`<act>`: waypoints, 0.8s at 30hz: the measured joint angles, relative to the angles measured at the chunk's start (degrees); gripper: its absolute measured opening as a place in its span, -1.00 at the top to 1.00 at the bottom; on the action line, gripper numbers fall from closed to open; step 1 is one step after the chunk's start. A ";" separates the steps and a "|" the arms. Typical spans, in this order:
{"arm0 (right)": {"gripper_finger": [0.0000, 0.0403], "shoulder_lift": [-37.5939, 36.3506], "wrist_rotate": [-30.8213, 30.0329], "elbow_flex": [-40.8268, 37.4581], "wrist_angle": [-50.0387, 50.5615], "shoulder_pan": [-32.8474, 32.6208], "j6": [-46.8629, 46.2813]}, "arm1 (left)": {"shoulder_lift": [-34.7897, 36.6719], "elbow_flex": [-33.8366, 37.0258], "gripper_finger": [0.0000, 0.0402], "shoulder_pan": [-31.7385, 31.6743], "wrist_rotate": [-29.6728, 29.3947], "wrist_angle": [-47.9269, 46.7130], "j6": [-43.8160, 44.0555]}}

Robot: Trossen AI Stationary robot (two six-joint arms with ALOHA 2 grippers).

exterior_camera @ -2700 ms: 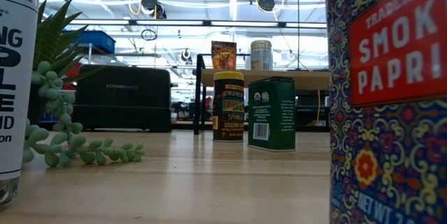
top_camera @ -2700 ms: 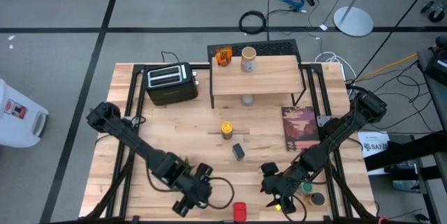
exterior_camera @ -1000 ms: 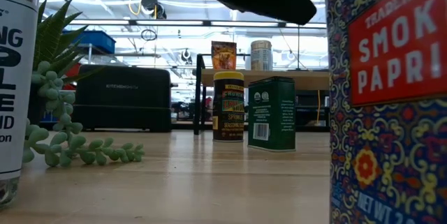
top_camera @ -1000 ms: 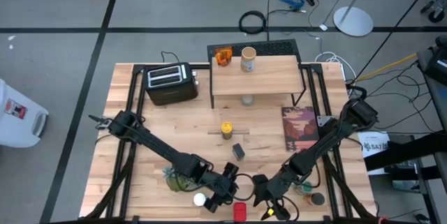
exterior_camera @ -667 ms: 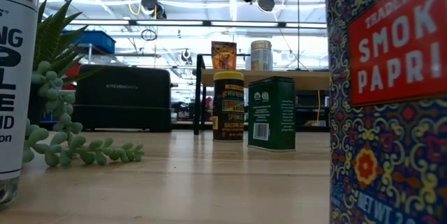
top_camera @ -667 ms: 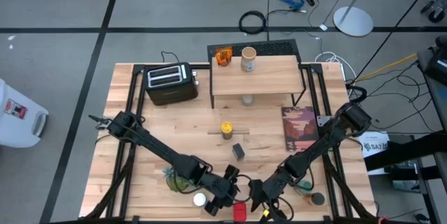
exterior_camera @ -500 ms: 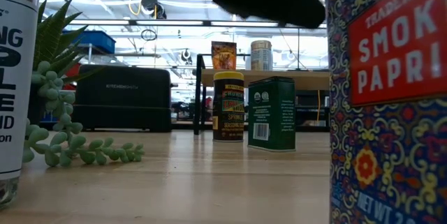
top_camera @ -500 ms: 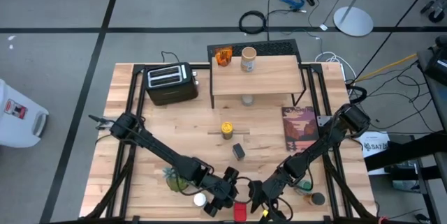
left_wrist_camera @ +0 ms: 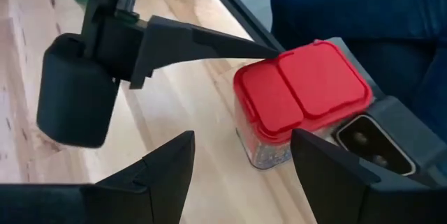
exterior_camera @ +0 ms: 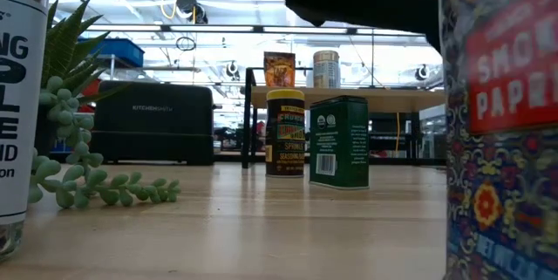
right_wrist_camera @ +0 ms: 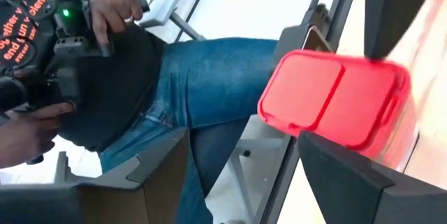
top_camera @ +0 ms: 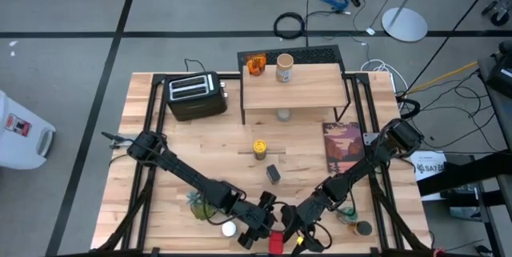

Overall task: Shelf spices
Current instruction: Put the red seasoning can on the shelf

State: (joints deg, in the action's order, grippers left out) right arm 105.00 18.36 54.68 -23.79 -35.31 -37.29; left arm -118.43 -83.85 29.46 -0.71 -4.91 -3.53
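1. at the near table edge, the red tin (top_camera: 274,243) is seen standing upright with its red lid closed; it also fills the right side of the low view (exterior_camera: 501,140).
2. the left gripper (top_camera: 258,229) is positioned just beside the red tin on the robot's left; its fingers are held apart, and the tin (left_wrist_camera: 300,98) is viewed ahead of them, not gripped.
3. the right gripper (top_camera: 293,233) is positioned just beside the tin on the opposite side, fingers likewise spread, with nothing clamped; the tin (right_wrist_camera: 335,102) is shown ahead of the right-hand finger in the wrist view.
4. a white-capped shaker (top_camera: 229,229) and a small green plant (top_camera: 198,204) are located by the left arm.
5. farther in, a dark square tin (top_camera: 274,174) and a yellow-lidded jar (top_camera: 259,148) are set at mid-table.
6. the shelf (top_camera: 294,86) is placed at the far side, with an amber jar (top_camera: 255,66) and a tan-lidded jar (top_camera: 284,68) on its plank.
7. a black toaster (top_camera: 196,95) is sited to the shelf's left.
8. a person in blue jeans (right_wrist_camera: 209,77) is visible beyond the near edge.
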 joint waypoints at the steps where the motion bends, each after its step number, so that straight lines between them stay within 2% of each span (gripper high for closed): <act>1: -0.28 -0.01 0.01 0.00 -0.09 0.23 0.04 | 0.00 0.00 -0.23 -0.13 -0.02 0.00 0.01; 12: -0.28 -0.10 -0.49 0.02 -0.42 2.36 2.64 | 0.09 0.00 -0.23 -1.85 -4.19 -0.45 -0.39; 21: -0.28 -0.60 -0.42 0.15 1.58 3.06 3.75 | 0.41 -0.02 -0.23 -3.86 -6.68 -6.25 -1.58; 24: -0.28 -1.41 -0.67 0.13 3.00 3.05 5.26 | 2.18 0.00 -0.23 -4.12 -9.54 -7.65 -1.75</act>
State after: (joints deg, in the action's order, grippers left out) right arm 103.59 17.69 54.81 -20.79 -32.26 -32.03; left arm -116.25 -83.85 25.34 -10.25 -12.56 -5.28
